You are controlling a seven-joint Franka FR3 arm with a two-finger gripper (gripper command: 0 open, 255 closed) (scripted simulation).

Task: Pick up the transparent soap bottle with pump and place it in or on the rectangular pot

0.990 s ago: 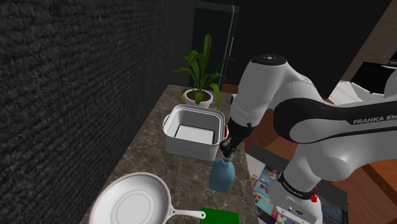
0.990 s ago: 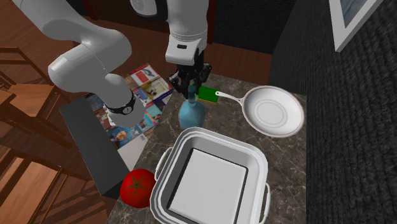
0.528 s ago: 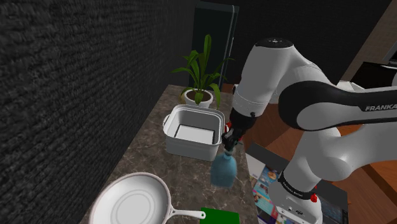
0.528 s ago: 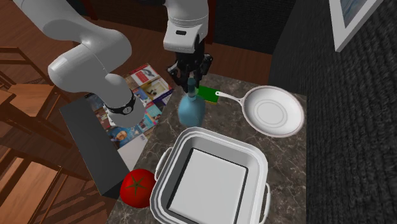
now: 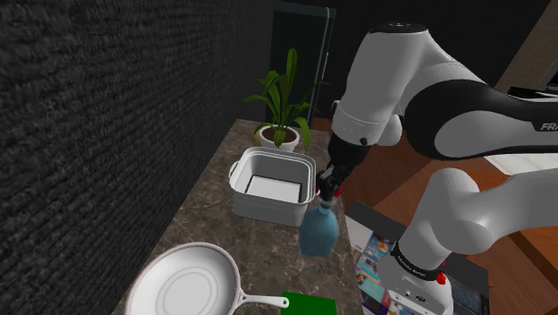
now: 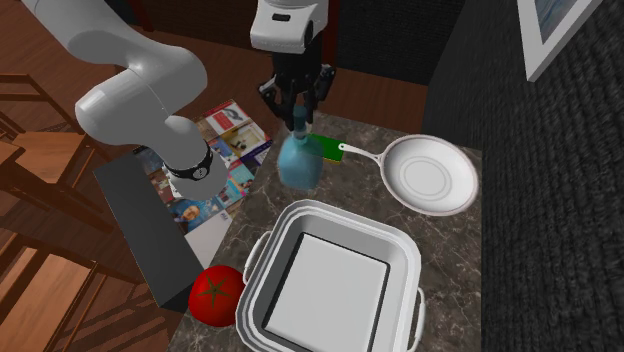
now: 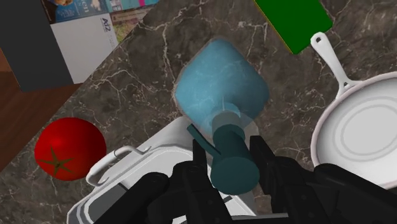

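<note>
While the hand (image 7: pixel 228 149) clamps the soap bottle (image 7: pixel 219 89) by its pump; the arm (image 5: pixel 465 89) reads "FR".

— What's lying on that dark marbled surface (image 5: pixel 224 246)?
— A white frying pan (image 6: pixel 432 177). In the second exterior view its handle runs out toward nine o'clock, the tip just beside a flat green block (image 6: pixel 326 148).
— And the red thing?
— A tomato (image 6: pixel 217 294) at the surface's edge, about eight o'clock from the pan and well apart from it. At twelve o'clock from the tomato, magazines (image 6: pixel 235 135) lie spread, off the surface.
— Anything growing?
— A potted plant (image 5: pixel 284 98), one o'clock from the pan in the shoulder view, near the dark wall (image 5: pixel 89 134).
</note>
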